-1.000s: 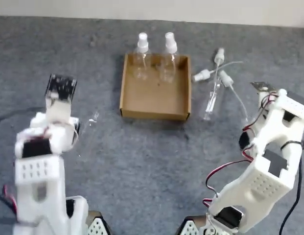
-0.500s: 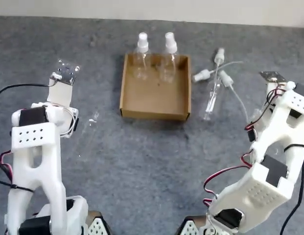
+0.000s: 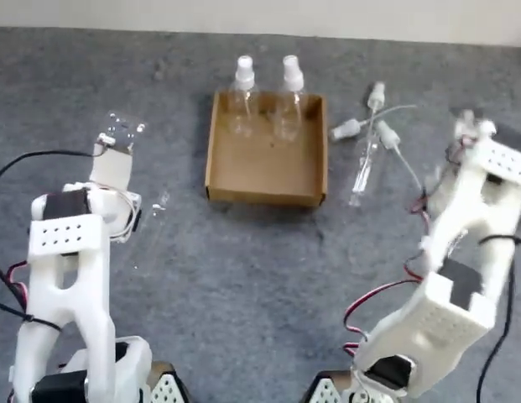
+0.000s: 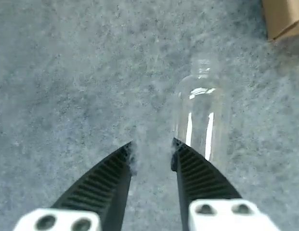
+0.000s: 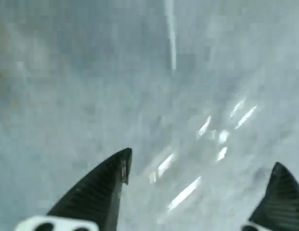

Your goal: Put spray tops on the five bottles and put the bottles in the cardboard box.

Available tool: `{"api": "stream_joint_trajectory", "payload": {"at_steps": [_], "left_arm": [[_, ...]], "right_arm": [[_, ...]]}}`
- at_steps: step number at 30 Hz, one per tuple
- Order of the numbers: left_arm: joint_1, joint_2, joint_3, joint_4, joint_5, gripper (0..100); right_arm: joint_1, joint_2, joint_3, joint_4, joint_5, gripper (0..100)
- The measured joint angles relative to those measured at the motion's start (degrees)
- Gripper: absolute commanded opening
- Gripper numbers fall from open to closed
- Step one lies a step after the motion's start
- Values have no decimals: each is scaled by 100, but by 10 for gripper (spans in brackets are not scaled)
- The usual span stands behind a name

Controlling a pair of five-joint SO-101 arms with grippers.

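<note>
Left gripper (image 3: 117, 128), high view: over the left part of the worktop (image 3: 260, 277), well apart from the cardboard box (image 3: 264, 198). Right gripper (image 3: 470, 124) is near the right edge. The box sits mid-worktop toward the far edge. Two capped bottles (image 3: 243, 101) (image 3: 290, 101) stand upright side by side against its far wall. Loose spray tops (image 3: 348, 129) lie just beside the box's right wall, tubes splayed. A lying bottle (image 3: 361, 172) is among them; I cannot tell if a top is seated on it. An uncapped bottle (image 3: 157, 208) lies between the left arm and the box, seen only as a faint glint. Nothing lies between it and the box.

Left wrist view: left gripper (image 4: 151, 153) fingers stand a narrow gap apart, with bare grey surface between them. The uncapped bottle (image 4: 202, 115) lies just beside one fingertip, outside the gap, neck pointing away from the gripper. A corner of the cardboard box (image 4: 284, 17) is beyond it. The bottle's body shows plainly here.

Right wrist view: right gripper (image 5: 202, 166) is spread wide and holds nothing. Bright glints of a blurred bottle (image 5: 207, 139) lie on the surface within the gap; I cannot tell if it touches a finger. A thin white tube (image 5: 171, 33) lies farther off.
</note>
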Motion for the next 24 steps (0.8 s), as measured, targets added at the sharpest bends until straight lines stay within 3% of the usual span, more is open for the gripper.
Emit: {"api": "stream_joint_trajectory", "payload": {"at_steps": [4, 8, 15, 21, 24], "left_arm": [[378, 0, 0, 0, 475, 88], [624, 0, 18, -9, 870, 88], [642, 0, 545, -369, 1134, 85], [642, 0, 941, -932, 1143, 85], [651, 0, 967, -967, 1143, 85]], "right_arm": [[-914, 378, -1679, -141, -782, 353], [-1503, 1407, -3121, -1055, -1407, 353], [-1495, 3763, -4246, -2919, -1582, 353], [-1530, 5336, -4818, -3288, -1600, 352], [-1538, 5626, -5196, -3253, -1582, 280]]}}
